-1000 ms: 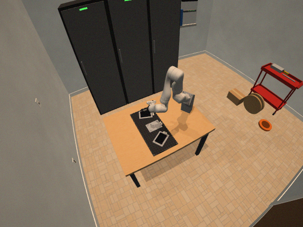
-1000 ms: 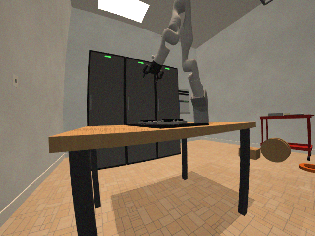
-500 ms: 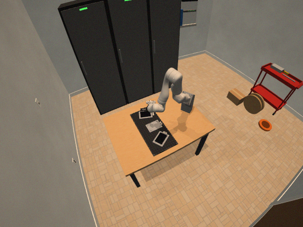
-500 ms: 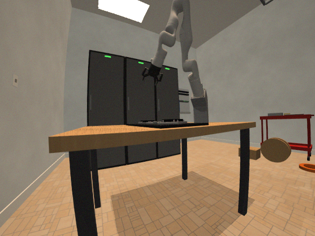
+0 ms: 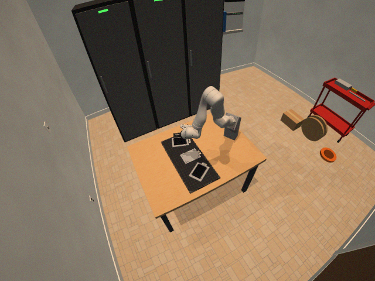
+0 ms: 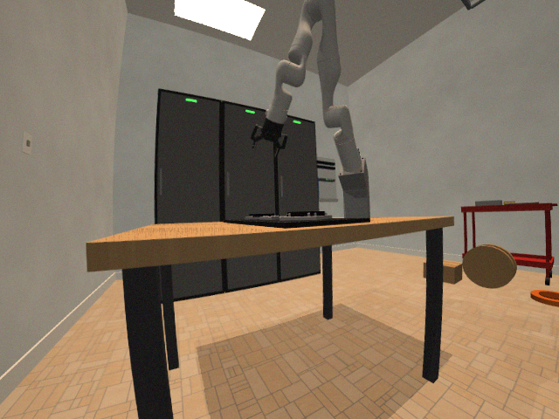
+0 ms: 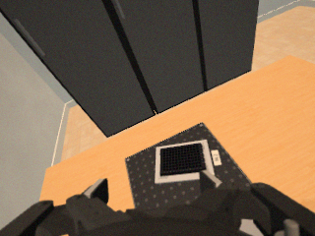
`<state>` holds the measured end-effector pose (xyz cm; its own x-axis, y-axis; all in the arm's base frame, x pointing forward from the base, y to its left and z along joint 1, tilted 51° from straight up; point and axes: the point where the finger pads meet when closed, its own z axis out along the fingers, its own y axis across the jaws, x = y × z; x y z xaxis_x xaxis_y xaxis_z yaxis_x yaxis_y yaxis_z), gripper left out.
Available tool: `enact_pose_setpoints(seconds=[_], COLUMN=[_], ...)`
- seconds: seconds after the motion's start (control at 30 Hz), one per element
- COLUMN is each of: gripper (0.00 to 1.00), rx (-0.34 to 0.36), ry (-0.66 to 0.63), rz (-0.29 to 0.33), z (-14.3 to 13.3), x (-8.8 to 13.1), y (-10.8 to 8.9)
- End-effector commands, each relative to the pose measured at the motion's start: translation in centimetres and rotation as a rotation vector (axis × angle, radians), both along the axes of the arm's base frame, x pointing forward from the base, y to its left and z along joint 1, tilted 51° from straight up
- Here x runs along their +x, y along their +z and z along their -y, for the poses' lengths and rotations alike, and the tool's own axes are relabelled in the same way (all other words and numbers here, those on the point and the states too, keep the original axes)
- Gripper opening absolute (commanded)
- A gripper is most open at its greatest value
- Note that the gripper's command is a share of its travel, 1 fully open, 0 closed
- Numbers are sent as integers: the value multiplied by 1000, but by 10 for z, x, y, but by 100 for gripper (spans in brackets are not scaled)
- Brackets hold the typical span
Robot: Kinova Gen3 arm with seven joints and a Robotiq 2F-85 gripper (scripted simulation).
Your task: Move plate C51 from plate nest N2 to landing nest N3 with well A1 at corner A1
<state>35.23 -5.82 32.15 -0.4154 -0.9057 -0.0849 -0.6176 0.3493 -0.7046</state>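
A black perforated mat (image 5: 184, 175) (image 7: 139, 172) (image 6: 252, 222) lies on the wooden table (image 5: 151, 169) and holds three stations in a row. At the far end a dark well plate with a white rim (image 5: 179, 141) (image 7: 182, 159) sits in its nest, with a small white label (image 7: 216, 157) beside it. In the middle is a bare grey nest (image 5: 190, 156). At the near end lies a second dark plate (image 5: 198, 171). The labels are too small to read. My gripper (image 5: 183, 128) (image 6: 269, 140) (image 7: 154, 185) is open and empty, high above the far plate.
The arm's grey base pedestal (image 5: 232, 128) stands at the table's back right. Black cabinets (image 5: 145, 60) stand close behind the table. A red cart (image 5: 342, 105), a cardboard box (image 5: 291, 119), a round disc (image 5: 313, 128) and an orange bowl (image 5: 327, 154) are on the floor to the right.
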Motion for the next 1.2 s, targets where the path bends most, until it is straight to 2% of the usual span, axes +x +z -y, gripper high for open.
enact_pose_setpoints(seconds=[0.0, 1.17], gripper=[100, 100], rx=[17, 294], ry=[-12, -145], rz=[-10, -53], z=[2, 8], x=[2, 29], y=[-5, -48])
